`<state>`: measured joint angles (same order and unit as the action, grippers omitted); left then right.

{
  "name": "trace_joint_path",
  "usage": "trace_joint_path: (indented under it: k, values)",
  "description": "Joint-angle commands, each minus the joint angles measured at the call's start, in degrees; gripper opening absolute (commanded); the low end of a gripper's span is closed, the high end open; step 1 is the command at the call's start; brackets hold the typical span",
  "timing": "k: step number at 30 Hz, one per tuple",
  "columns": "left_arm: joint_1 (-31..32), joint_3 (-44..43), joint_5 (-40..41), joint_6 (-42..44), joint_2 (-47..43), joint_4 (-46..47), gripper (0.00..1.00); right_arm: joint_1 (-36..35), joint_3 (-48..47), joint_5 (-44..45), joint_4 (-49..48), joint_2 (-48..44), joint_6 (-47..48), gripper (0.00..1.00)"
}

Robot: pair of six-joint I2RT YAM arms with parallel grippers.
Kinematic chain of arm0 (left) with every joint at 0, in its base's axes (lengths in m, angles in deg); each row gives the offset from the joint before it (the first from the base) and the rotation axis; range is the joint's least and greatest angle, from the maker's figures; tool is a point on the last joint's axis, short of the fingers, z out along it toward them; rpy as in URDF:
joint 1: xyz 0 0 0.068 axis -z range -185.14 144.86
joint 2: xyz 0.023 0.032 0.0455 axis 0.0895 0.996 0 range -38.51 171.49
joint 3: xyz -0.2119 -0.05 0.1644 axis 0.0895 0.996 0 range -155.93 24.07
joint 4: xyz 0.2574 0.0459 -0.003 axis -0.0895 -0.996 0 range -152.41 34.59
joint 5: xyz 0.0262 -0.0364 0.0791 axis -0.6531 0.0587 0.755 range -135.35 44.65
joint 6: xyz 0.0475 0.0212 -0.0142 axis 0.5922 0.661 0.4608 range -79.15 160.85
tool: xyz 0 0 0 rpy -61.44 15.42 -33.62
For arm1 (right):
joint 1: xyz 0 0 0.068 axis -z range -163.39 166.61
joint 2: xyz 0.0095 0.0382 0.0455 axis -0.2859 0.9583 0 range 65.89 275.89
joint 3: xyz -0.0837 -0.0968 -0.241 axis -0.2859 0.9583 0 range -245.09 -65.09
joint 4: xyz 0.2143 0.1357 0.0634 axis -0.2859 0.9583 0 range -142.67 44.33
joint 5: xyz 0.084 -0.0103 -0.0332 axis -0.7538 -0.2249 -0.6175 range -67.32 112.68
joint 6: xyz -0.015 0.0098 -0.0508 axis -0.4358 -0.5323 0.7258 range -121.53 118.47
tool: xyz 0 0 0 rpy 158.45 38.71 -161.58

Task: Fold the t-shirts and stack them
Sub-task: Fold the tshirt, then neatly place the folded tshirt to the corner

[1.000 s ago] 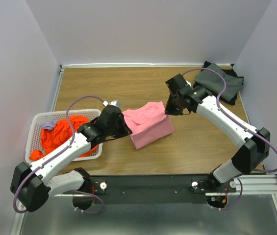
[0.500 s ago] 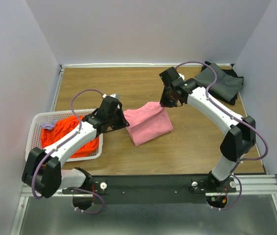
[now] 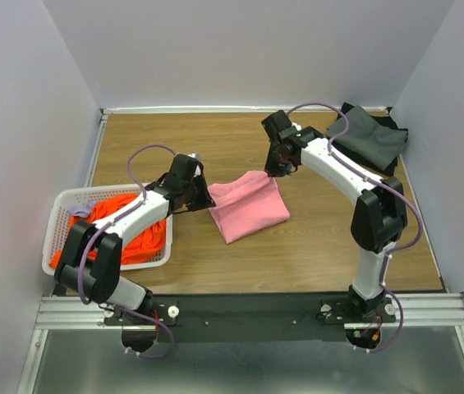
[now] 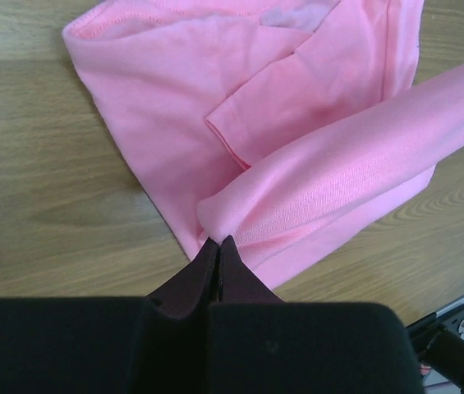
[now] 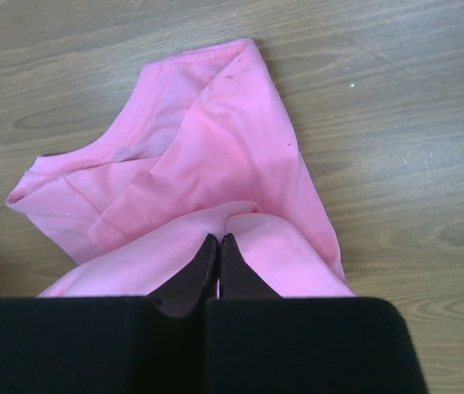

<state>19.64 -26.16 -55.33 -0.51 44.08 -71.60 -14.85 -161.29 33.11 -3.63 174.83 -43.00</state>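
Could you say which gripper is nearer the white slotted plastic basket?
Left. The left gripper pinches the pink cloth t-shirt at its edge toward the basket; the right gripper pinches its opposite corner.

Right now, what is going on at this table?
The two arms are working together on the pink t-shirt, which lies in the middle of the wooden table. The left gripper and the right gripper are each shut on an edge of it, one at each side, holding a fold of cloth above the rest of the shirt. An orange t-shirt lies in the white basket on the left. A dark grey t-shirt lies at the far right corner.
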Motion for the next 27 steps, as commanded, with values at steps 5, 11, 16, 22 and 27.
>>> trace_joint_path:
  k: [5, 11, 16, 22, 27]
  values:
    - [-3.32, -7.93, 0.04, 6.73, 8.19, -2.35, 0.02, 3.16, -7.48, 1.26, -1.40, 7.75, 2.71, 0.02]
    - [-8.25, -19.97, 5.66, 10.51, 11.28, -8.49, 0.88, 6.50, -24.08, -5.49, -1.31, 16.46, 5.08, 0.47]
    - [-9.04, -27.80, 8.84, 13.59, 10.85, -13.08, 0.95, 7.12, -25.89, -8.24, -1.31, 15.34, 8.34, 0.62]
    - [-8.78, -17.03, 4.71, 11.57, 5.50, -8.70, 0.95, 7.21, -10.37, -10.08, -3.93, 7.62, 10.53, 0.69]
    - [-8.34, -8.31, 3.04, 10.52, 1.09, -5.70, 0.95, 7.64, 2.93, -16.49, -9.91, 1.45, 11.59, 0.72]
